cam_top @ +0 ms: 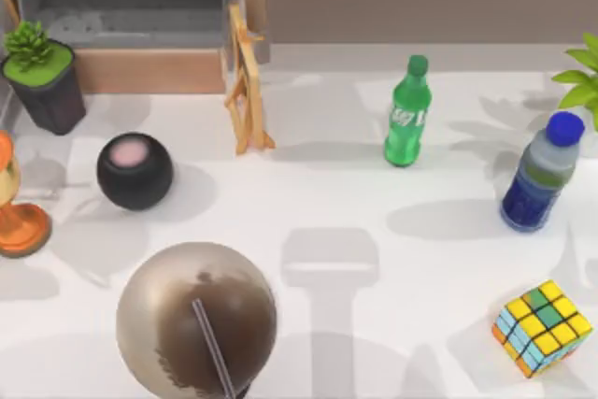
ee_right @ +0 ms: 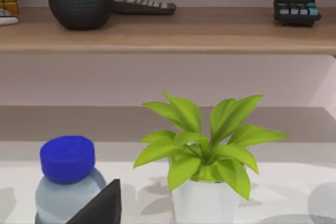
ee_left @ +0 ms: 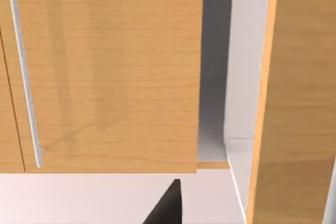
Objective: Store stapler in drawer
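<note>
One open drawer (cam_top: 140, 70), one green bottle (cam_top: 407, 114), one blue-capped bottle (cam_top: 540, 173)

The drawer (cam_top: 140, 16) stands open at the desk's (cam_top: 318, 203) far left, with a potted succulent (cam_top: 37, 72) at its left front corner and an easel (cam_top: 245, 91) at its right. A round speaker (cam_top: 135, 171) sits nearer than the succulent, a lamp (cam_top: 17, 203) to its left. Right of the easel stands a soda bottle (cam_top: 407, 114), then a water bottle (cam_top: 542, 173), a leafy plant (cam_top: 584, 77) behind it. A cube (cam_top: 542, 327) lies near right.
</note>
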`<control>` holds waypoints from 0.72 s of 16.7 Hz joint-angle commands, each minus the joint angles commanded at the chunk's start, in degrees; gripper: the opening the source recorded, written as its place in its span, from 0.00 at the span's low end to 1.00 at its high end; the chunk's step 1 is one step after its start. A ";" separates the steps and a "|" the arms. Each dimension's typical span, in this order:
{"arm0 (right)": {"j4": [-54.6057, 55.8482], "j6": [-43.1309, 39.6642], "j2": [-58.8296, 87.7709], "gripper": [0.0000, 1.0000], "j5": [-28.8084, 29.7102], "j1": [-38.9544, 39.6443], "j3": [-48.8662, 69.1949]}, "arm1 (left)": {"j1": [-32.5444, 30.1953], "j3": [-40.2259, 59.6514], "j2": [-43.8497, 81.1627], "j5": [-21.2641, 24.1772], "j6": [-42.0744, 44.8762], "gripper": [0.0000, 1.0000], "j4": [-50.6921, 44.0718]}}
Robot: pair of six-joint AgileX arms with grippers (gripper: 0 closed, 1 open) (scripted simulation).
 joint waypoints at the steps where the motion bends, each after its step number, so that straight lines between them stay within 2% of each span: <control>1: 0.00 0.00 0.00 1.00 0.00 0.00 0.00 | 0.00 0.00 0.00 0.00 0.00 0.40 0.00; 6: 0.00 0.00 0.00 1.00 0.00 0.00 0.00 | 0.00 0.00 0.00 0.00 0.00 0.02 0.00; 12: 0.00 0.00 0.00 1.00 0.00 0.00 0.00 | 0.00 0.00 0.00 0.00 0.00 0.00 0.00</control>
